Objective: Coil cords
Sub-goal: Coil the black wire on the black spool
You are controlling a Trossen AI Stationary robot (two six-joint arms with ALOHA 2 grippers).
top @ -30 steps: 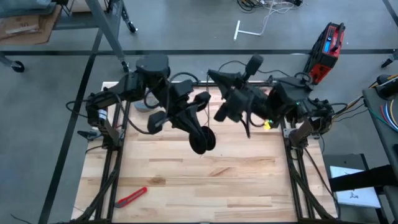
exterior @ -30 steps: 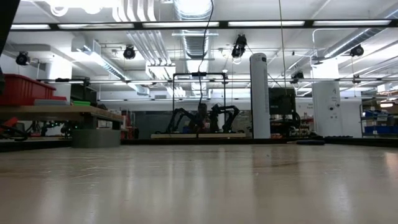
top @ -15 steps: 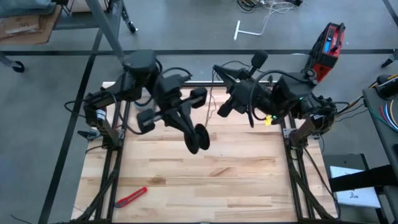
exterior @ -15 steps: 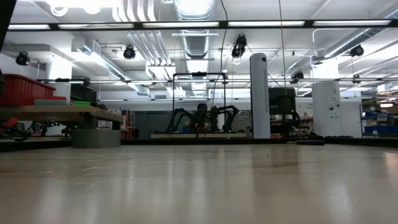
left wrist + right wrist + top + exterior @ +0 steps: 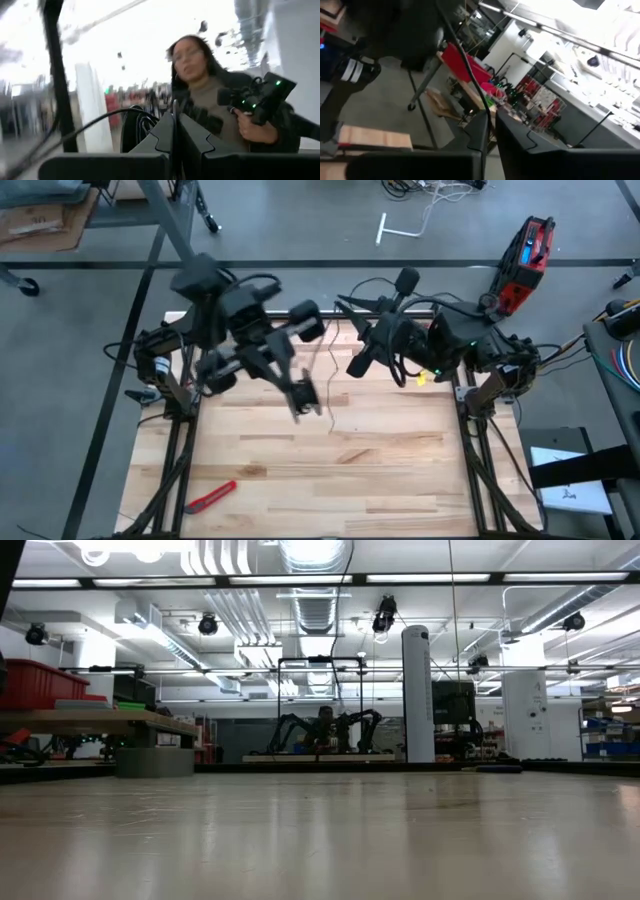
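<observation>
High view: cord (image 5: 330, 375) hangs between my grippers, left gripper (image 5: 303, 395) nearer, right gripper (image 5: 357, 364) just beside; both pinch it shut.

Both our arms are up off the table, reaching in toward the middle from the back corners. Our left arm stretches out from the back-left, elbow high, and its gripper (image 5: 305, 395) hangs over the table a bit left of center; in its wrist view our two fingers (image 5: 192, 135) are pressed close, just a slit between them. Our right arm is folded tighter at the back-right, its gripper (image 5: 361, 362) pointing toward the left one, fingers (image 5: 512, 131) nearly together too.
</observation>
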